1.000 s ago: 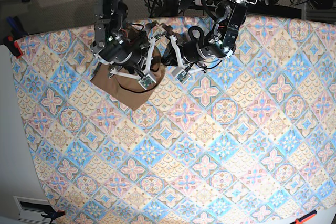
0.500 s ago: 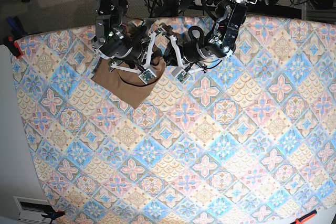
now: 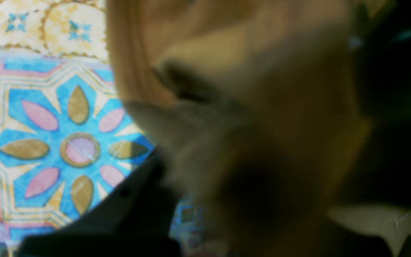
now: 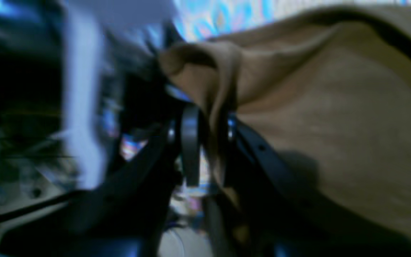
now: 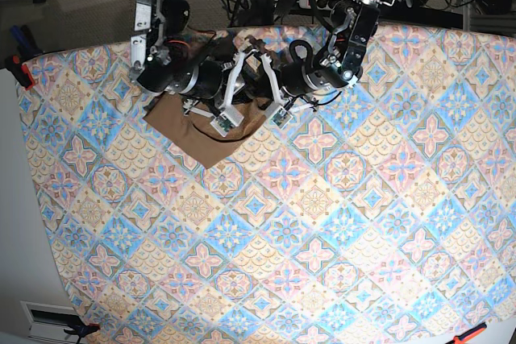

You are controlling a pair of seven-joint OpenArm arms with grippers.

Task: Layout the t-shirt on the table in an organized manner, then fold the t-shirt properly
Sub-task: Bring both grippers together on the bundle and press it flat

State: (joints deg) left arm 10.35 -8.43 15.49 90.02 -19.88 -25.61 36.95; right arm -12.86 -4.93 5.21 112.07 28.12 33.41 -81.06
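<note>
Upper left of base view: t-shirt (image 5: pixel 200 134) bunched small on table (image 5: pixel 339 223), beneath both wrists. Right gripper (image 4: pixel 205 142) nearer, jaws narrow with cloth fold pinched between. Left gripper (image 5: pixel 278 114) clamped shut beside shirt's right edge; whether cloth is caught, cannot tell.

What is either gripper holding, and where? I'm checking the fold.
The right gripper has a bunched fold of the t-shirt between its fingers; the left cannot be told.

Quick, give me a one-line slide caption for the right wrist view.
Right hand with a bunched fold of the tan t-shirt between its fingers, above the patterned table.
</note>
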